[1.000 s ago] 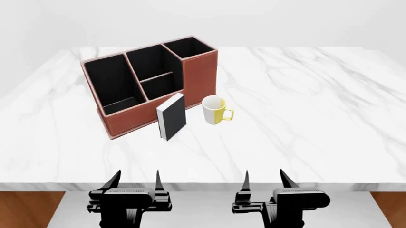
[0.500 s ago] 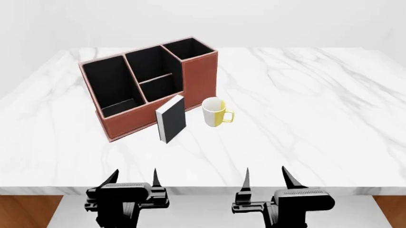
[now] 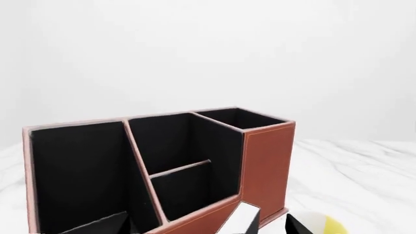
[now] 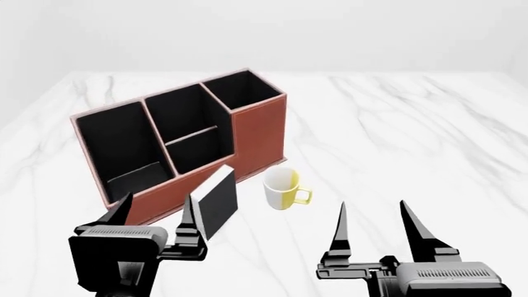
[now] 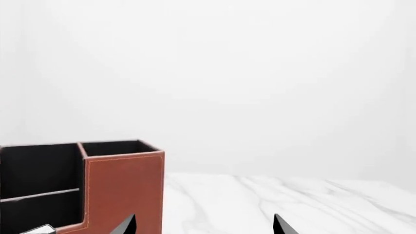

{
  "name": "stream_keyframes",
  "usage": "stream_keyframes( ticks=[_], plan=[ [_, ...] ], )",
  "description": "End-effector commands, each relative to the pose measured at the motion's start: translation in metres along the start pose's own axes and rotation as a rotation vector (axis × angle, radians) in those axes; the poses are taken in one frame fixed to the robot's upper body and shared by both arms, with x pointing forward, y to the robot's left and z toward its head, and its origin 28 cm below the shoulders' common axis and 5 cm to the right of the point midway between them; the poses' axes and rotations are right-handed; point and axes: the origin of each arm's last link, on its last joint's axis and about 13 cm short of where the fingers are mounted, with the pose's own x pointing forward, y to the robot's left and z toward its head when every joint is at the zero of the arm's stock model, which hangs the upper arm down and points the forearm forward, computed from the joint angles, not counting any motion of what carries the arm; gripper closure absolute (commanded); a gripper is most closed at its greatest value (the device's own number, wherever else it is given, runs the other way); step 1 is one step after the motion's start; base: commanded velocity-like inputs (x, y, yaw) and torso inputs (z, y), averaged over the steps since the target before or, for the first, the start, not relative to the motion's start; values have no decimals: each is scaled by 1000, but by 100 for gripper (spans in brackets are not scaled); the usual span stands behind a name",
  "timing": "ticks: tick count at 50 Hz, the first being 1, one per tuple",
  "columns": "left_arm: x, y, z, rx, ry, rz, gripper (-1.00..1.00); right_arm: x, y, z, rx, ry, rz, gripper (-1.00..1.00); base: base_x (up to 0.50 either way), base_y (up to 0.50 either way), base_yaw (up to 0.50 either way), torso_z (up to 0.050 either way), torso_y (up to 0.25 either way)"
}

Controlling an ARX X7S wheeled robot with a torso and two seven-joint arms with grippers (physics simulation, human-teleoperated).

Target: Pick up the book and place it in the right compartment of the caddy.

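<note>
The black book (image 4: 216, 202) with white page edges stands upright against the front of the reddish-brown caddy (image 4: 261, 133). The right compartment (image 4: 242, 90) is the tall end section, black inside. My left gripper (image 4: 157, 215) is open and empty, just in front of the book. My right gripper (image 4: 375, 226) is open and empty, nearer me and right of the mug. In the left wrist view the caddy (image 3: 266, 161) fills the lower left and middle of the frame and the book's white top edge (image 3: 242, 218) shows between the fingertips. The right wrist view shows the caddy's right end (image 5: 123, 187).
A white mug (image 4: 282, 188) with a yellow handle stands just right of the book, in front of the caddy's right end. The white marble table (image 4: 412, 136) stretches to the right and back.
The head view has moved forward and closer over the table. Both open grippers have risen and advanced; the left one now stands close to the book.
</note>
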Motion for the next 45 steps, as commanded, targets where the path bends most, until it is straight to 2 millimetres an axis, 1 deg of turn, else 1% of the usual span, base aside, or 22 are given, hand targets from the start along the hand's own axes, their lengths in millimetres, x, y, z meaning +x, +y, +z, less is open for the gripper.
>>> stream_keyframes(
  ticks=[1, 15, 24, 26, 30, 34, 38, 39, 40, 41, 45],
  plan=[
    [-5, 1, 10, 33, -50, 0, -100, -4, -3, 10, -11, -36, -12, -100, 500, 0, 0, 0, 0],
    [-4, 2, 12, 36, -55, 5, -100, -4, -4, 11, -13, -42, -11, -100, 500, 0, 0, 0, 1],
    [-4, 3, 12, 40, -27, -12, -100, -3, -3, 7, -32, -25, -16, -100, 500, 0, 0, 0, 0],
    [-3, 3, 12, 45, -18, -19, -100, -3, -2, 5, -45, -21, -8, -100, 174, 0, 0, 0, 0],
    [0, 4, 9, 49, 72, -61, -100, -3, -1, 3, -56, -8, -5, -100, 0, 0, 0, 0, 3],
    [1, 7, 16, 74, 103, -93, -100, -3, -2, 3, -61, -19, -6, -100, 0, 0, 0, 0, 0],
    [0, 11, 21, 96, 149, -161, -100, -4, -2, 2, -60, -25, -7, -100, 0, 0, 0, 0, 0],
    [0, 13, 23, 134, 205, -235, -100, -3, -1, 2, -62, -21, -4, -100, 0, 0, 0, 0, 0],
    [0, 13, 23, 134, 205, -235, -100, -3, -1, 1, -63, -20, -2, -100, 0, 0, 0, 0, 0],
    [-1, 15, 24, 179, 283, -307, -100, -3, 0, 1, -64, -19, 1, -100, 0, 0, 0, 0, 0],
    [3, 18, 29, 244, 447, -390, -100, -3, 0, -1, -76, -14, 10, -100, 0, 0, 0, 0, 0]
  ],
)
